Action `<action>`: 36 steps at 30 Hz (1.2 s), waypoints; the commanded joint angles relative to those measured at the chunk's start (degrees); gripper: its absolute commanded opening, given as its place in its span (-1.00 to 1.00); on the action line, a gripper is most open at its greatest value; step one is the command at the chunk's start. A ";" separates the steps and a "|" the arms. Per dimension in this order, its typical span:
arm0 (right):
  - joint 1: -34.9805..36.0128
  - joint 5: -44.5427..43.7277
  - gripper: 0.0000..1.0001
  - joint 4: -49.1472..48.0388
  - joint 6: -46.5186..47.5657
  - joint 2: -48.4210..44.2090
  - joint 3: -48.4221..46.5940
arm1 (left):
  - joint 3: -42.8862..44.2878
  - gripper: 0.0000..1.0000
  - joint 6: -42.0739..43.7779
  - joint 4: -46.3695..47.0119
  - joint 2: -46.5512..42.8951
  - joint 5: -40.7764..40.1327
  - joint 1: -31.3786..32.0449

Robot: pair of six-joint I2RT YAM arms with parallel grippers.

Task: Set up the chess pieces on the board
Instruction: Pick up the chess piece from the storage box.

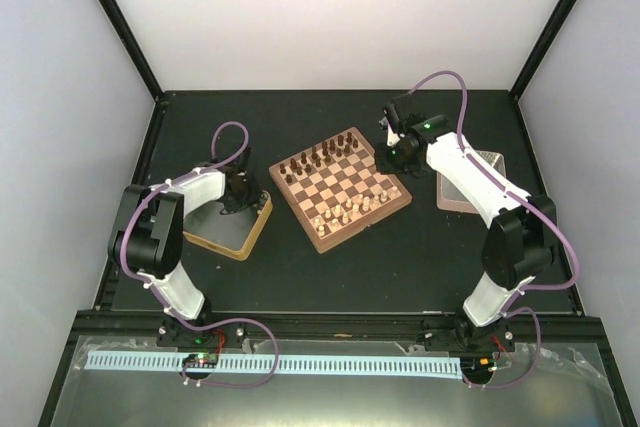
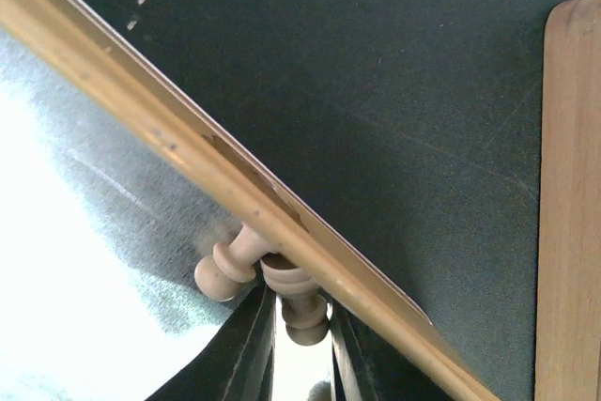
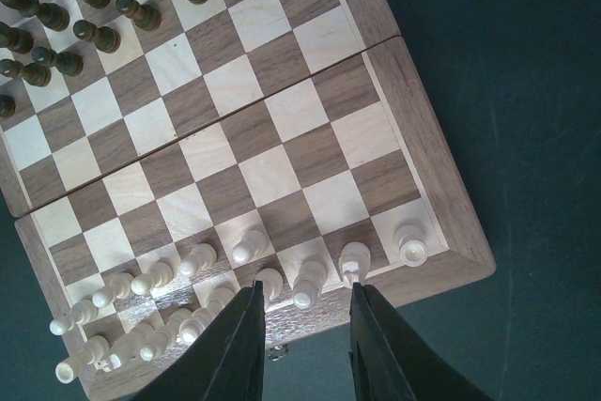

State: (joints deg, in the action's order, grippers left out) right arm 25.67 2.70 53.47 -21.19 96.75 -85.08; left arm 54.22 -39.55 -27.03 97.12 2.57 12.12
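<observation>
One pale piece [image 2: 302,290] gripped by left claw [image 2: 301,326], another beside it in tan tray [image 2: 188,152], right claw [image 3: 305,326] open over board [image 3: 282,129]

Left wrist view: the tray rim [image 2: 188,152] hides from you part of two pale pieces [image 2: 225,269]. Top view: chess pieces [image 1: 345,209] too small to identify. Right wrist view: board [image 3: 432,176] cropped at left.

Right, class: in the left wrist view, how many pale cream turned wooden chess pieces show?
2. One pale cream piece lies against the tan wooden tray's rim; the other piece sits right of it, between the fingers of the left gripper. The rim may hide more.
</observation>
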 commanded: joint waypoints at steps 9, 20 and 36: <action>-0.10 1.11 -0.45 -1.09 -0.15 -3.02 -0.26 | 1.40 -0.97 2.19 -2.14 -3.00 -1.67 0.36; 0.37 15.68 -0.43 -11.20 1.61 -6.24 4.22 | -0.01 -0.97 6.15 -6.72 -15.50 7.19 0.36; 0.45 38.38 0.17 -29.35 -1.68 -13.87 8.96 | 10.11 -0.97 19.93 12.78 -19.46 41.11 13.52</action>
State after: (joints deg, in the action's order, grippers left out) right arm 26.00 33.17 27.31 -22.79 84.38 -73.93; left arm 58.81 -25.71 -20.08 76.29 36.36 22.41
